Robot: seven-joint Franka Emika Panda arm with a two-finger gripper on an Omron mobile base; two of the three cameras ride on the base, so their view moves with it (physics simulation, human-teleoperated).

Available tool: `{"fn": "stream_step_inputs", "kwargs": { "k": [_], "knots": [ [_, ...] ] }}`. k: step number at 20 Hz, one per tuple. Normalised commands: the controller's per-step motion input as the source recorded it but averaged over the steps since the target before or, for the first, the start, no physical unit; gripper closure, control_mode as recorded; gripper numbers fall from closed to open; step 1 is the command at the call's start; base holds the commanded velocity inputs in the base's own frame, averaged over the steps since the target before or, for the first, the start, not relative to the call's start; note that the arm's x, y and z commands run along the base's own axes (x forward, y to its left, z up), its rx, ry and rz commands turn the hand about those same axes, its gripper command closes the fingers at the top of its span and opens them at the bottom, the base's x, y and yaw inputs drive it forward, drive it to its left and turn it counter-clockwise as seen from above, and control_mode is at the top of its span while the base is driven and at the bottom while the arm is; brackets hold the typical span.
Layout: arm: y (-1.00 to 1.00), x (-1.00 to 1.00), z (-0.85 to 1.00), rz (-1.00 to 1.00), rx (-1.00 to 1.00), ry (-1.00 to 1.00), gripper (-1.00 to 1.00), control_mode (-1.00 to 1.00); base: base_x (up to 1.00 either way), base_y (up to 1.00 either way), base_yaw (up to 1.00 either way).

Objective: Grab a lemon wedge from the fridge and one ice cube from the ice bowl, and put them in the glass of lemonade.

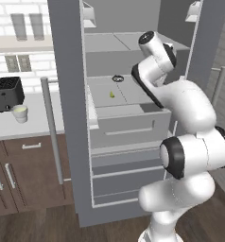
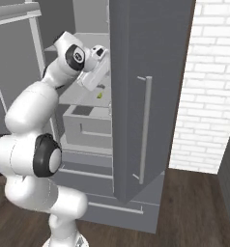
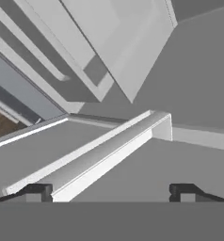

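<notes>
I have the fingers (image 3: 111,190) spread wide and holding nothing, inside the open fridge (image 1: 67,94). The wedge (image 1: 112,95) lies untouched on a shelf below and left of them. The cup (image 1: 20,113) waits on the bench (image 1: 20,127), far left. Neither item is fetched yet.

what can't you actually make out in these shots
- Lemon wedge: tiny speck on the fridge shelf in the left base view; shape unreadable.
- Dark ring: too small to identify.
- Pincer: hand view shows open tips cut off by the bottom edge.
- Glass of lemonade: contents barely visible.
</notes>
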Motion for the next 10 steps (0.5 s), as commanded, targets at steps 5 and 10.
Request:
{"fn": "stream_step_inputs", "kwargs": {
  "k": [5,10],
  "knots": [
    [-0.79,0.65,-0.02,-0.09,-0.12,0.24,-1.0,-1.0,0.0,0.0,0.0],
    [-1.0,-0.49,-0.19,-0.21,0.0,0.06,-1.0,-1.0,0.0,0.0,0.0]
  ]
}}
